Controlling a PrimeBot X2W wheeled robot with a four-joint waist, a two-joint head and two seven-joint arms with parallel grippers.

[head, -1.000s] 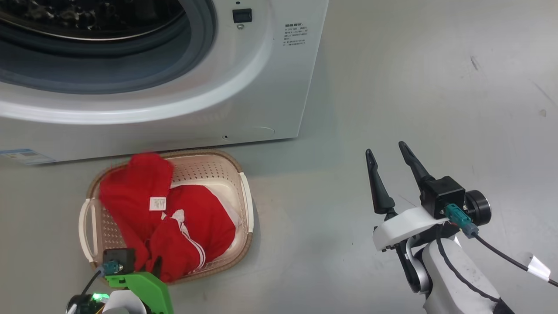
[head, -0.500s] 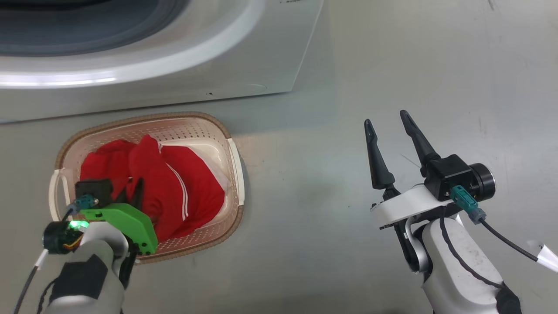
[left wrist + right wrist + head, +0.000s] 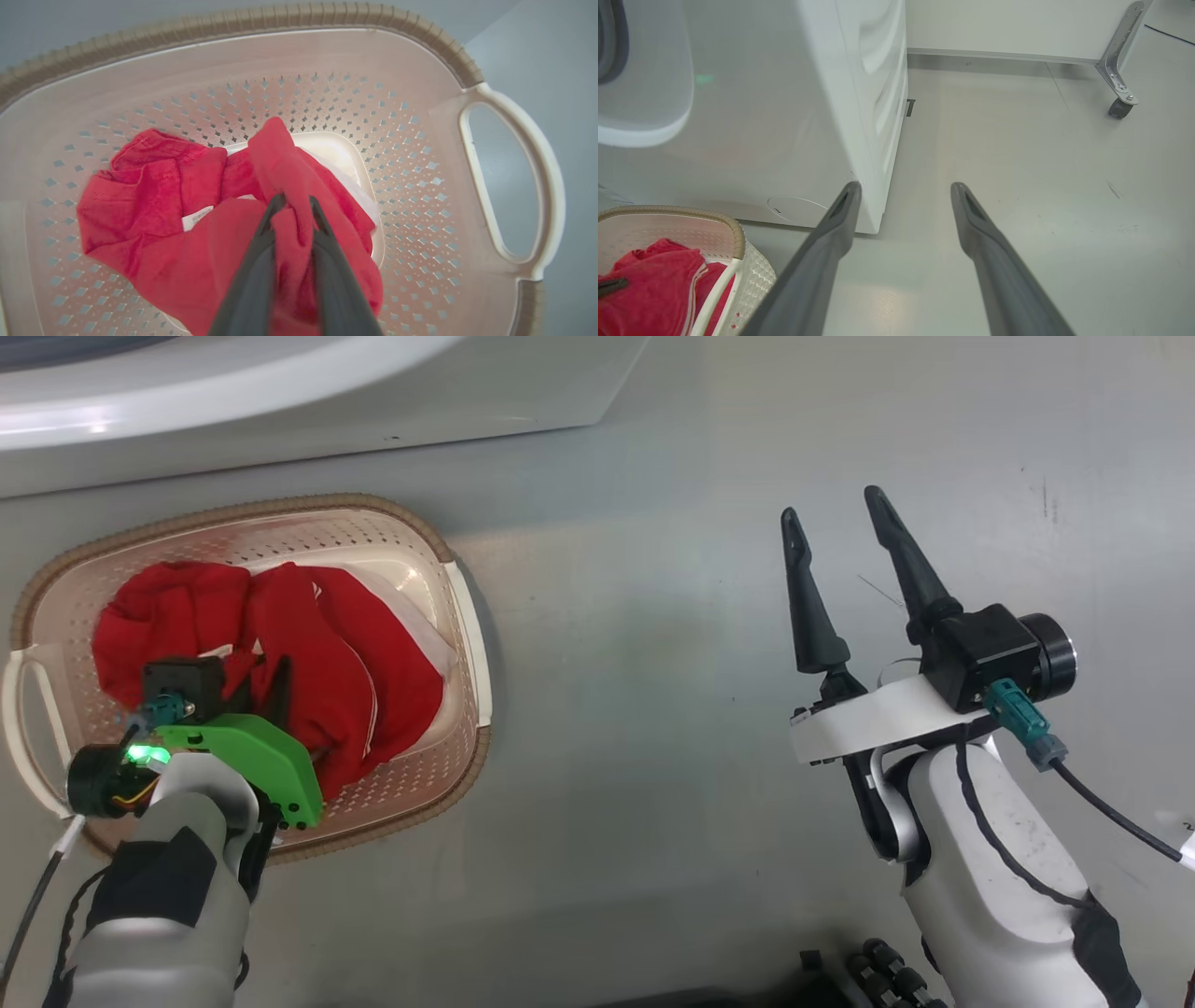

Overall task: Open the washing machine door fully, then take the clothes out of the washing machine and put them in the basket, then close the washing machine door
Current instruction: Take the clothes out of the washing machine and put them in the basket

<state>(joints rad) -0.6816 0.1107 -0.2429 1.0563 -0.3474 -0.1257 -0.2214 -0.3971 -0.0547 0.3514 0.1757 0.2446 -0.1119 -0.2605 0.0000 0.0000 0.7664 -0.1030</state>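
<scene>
The cream basket [image 3: 280, 506] with its brown rim stands on the floor in front of the white washing machine [image 3: 308, 392]. Red clothes [image 3: 317, 644] with white stripes lie bunched inside it. My left gripper [image 3: 266, 679] reaches into the basket, shut on a fold of the clothes [image 3: 177, 224]; in the left wrist view the cloth is pinched between the fingers of that gripper [image 3: 295, 201], inside the basket [image 3: 327, 14]. My right gripper [image 3: 833, 504] hangs open over bare floor to the right of the basket, holding nothing. The washing machine door is out of view.
The right wrist view looks past the open right gripper [image 3: 906, 186] at the machine's right corner [image 3: 873, 140], the basket's end [image 3: 691, 213] and a metal leg on a caster [image 3: 1120, 70] by the far wall. Grey floor spreads right of the machine.
The head camera has tipped down, so the machine has slid up the picture. My left gripper has brought the raised red garment down into the basket. The right gripper stays open.
</scene>
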